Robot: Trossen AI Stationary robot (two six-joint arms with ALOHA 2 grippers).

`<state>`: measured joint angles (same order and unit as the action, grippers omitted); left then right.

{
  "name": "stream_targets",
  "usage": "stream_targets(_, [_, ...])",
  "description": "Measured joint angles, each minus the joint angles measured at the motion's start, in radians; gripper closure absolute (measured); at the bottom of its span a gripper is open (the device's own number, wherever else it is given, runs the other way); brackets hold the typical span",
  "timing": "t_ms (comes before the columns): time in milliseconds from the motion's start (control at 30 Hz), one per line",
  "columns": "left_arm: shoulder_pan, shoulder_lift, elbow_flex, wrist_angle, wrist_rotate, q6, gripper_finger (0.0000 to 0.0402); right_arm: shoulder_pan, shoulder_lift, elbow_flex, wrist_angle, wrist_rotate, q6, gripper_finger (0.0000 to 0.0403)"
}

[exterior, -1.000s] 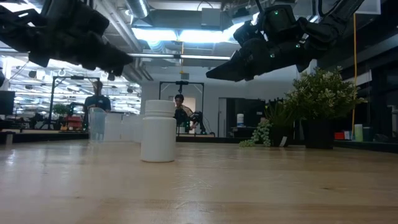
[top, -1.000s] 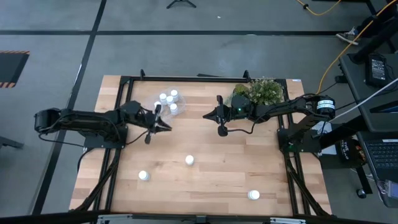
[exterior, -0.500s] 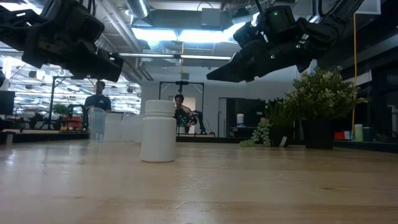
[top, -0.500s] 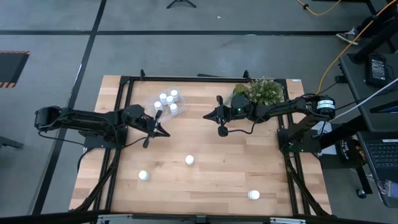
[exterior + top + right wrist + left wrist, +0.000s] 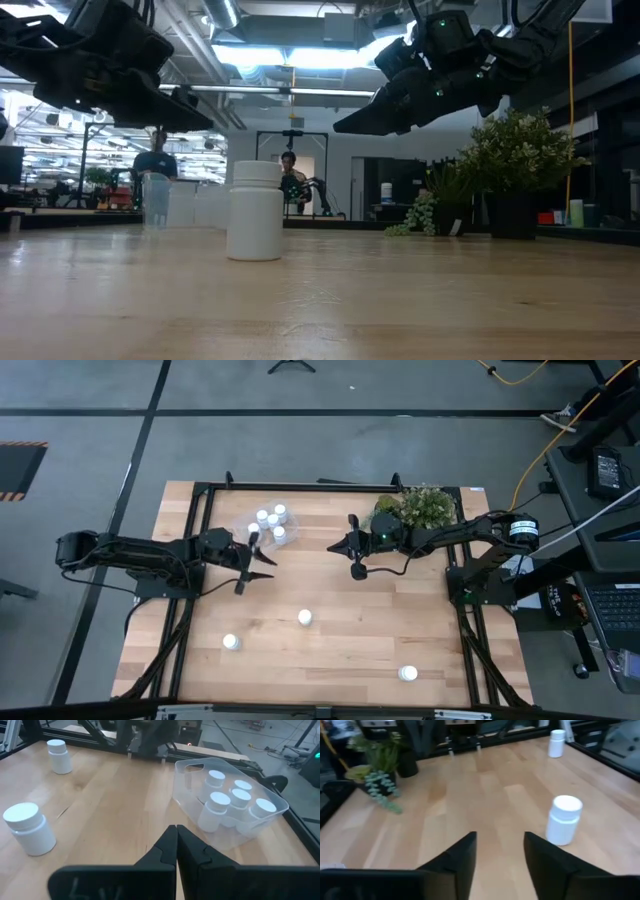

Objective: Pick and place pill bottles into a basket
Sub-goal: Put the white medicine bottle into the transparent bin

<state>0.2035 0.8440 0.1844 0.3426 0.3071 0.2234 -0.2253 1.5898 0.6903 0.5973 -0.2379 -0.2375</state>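
Left gripper [image 5: 258,565] hovers beside the basket [image 5: 262,524], fingers parted, holding nothing. Right gripper [image 5: 352,547] hangs mid-table, pinched closed, empty. Five bottles [image 5: 218,805] stand in the basket; three stand loose on the table [image 5: 340,640].

The tabletop [image 5: 115,815] is pale wood with visible grain and a soft satin sheen, framed by dark metal rails [image 5: 300,486]. Ahead of the right gripper [image 5: 176,840], whose fingers look like matt black plastic, the basket [image 5: 186,780] is thin clear plastic (nearly see-through, slightly glossy at its rim). The pill bottles [image 5: 212,811] inside it are smooth white plastic with white caps. The bottle [image 5: 563,820] beside the left gripper [image 5: 500,857] looks equally smooth and faintly shiny.
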Motion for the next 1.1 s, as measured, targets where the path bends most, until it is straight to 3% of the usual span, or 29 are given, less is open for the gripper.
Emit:
stream_targets(300, [0.000,0.000,0.000,0.005,-0.022,-0.055,0.0182,0.000,0.000,0.000,0.001,0.000,-0.005,0.0398])
stream_targets(533, [-0.020,0.000,0.006,0.049,-0.029,-0.182,0.0190,0.000,-0.007,0.000,-0.008,-0.011,0.018,0.0398])
stream_targets(700, [-0.070,0.032,0.065,0.042,-0.058,-0.196,0.0200,0.000,-0.105,-0.001,-0.161,-0.054,0.028,0.0398])
stream_targets(933, [-0.126,0.152,0.204,-0.119,-0.167,-0.154,0.0201,0.017,-0.255,-0.001,-0.377,-0.055,0.045,0.0400])
stream_targets(1100, [-0.159,0.249,0.290,-0.195,-0.166,-0.173,0.0201,0.044,-0.289,-0.017,-0.403,-0.055,0.047,0.0401])
